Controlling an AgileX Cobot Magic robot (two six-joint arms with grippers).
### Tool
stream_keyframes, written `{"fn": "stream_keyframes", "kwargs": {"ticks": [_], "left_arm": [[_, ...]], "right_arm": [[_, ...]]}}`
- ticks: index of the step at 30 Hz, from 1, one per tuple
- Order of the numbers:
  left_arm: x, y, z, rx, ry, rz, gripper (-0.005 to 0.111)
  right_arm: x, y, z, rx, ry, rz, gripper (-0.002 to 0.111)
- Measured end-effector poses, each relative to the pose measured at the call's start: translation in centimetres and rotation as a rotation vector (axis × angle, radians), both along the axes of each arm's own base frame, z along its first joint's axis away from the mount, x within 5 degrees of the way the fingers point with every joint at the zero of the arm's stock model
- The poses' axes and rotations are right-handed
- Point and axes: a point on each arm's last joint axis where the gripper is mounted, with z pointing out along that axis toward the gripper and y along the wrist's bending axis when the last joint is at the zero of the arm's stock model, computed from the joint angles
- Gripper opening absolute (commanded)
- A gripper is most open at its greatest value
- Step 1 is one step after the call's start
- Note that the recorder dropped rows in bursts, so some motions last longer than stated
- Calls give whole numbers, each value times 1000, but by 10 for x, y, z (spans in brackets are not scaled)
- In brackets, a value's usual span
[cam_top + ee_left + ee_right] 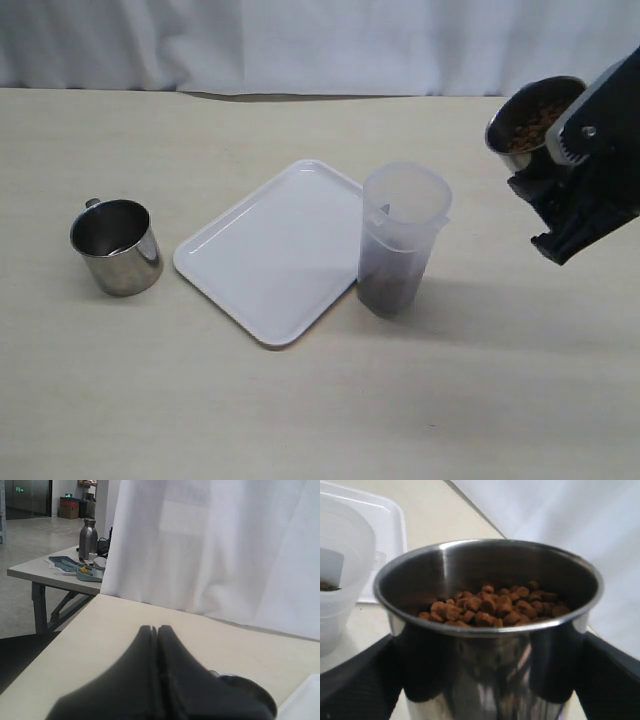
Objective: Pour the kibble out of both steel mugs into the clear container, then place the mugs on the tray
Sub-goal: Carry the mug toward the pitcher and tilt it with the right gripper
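My right gripper (541,150) is shut on a steel mug (528,122), held tilted in the air to the right of the clear container (402,238). Kibble (492,607) lies inside this mug (490,680), and black fingers (360,680) clasp both its sides. More kibble (390,287) fills the container's bottom. The white tray (268,250) lies left of the container. A second steel mug (117,247) stands upright on the table at the left. My left gripper (157,629) is shut on nothing, over the table near that mug's rim (250,690). It is outside the exterior view.
A white curtain (320,40) hangs along the table's far edge. The left wrist view shows another table (50,572) beyond the curtain, with a steel bottle (88,539) on it.
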Motion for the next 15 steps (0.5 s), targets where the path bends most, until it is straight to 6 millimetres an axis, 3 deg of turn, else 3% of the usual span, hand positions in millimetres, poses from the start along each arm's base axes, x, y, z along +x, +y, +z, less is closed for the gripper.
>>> {"fn": "stream_keyframes", "kwargs": {"ticks": [5,10,15], "left_arm": [[0,0,0,0,0,0,0],[0,0,0,0,0,0,0],[0,0,0,0,0,0,0]], "right_arm": [[-6,15,1,-28,-14,91,5],[-6,16,3,-64,-33,116,5],[0,17,18,-105,-53,126,5]]}}
